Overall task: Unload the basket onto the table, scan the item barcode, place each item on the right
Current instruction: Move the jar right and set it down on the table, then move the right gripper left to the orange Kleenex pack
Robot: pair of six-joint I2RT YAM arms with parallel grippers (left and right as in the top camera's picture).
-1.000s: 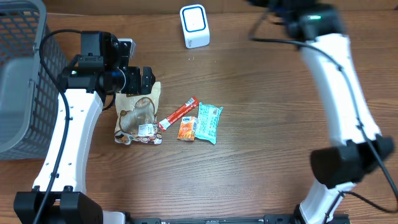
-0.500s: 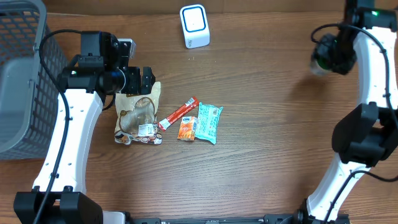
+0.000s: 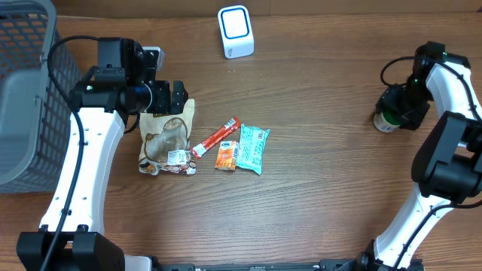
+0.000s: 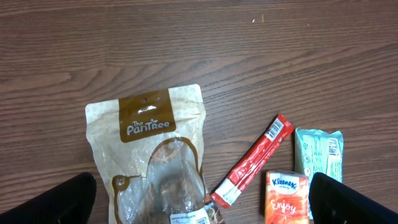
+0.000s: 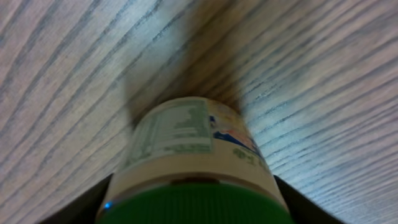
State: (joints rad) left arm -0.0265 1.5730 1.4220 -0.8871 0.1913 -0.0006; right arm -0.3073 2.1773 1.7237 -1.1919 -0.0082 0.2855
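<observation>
Seen from above, the right gripper [image 3: 398,111] is hard to read. Its black body covers most of the small green-lidded jar [image 3: 384,120], which stands on the brown wooden table [image 3: 316,196] right at the fingers, with only a sliver of lid and pale label showing. I cannot tell whether the fingers press it or merely flank it. The white box-shaped barcode scanner [image 3: 235,31] sits well apart from that gripper, far across by the table's back edge. The left gripper [image 3: 178,96] hovers over the top edge of the brown paper snack pouch [image 3: 167,139]. The grey mesh basket [image 3: 22,90] lies behind the left arm, cut off at the edge.

Through the left wrist camera, only the two dark fingertips [image 4: 68,202] show, clipped at the bottom corners. They are spread wide, holding and touching nothing. The pouch lies beneath and between them, its lower end out of view. Toward the right-corner finger lie a red stick sachet [image 4: 255,162], an orange Kleenex tissue pack [image 4: 287,196] cut off below, and a teal wrapped pack [image 4: 319,152] with print too small to read.

The right wrist camera gives a blurred close view. The jar fills the space between two dark fingers [image 5: 74,208], and its label is unreadable. The fingers sit close beside the lid, but contact is unclear.
</observation>
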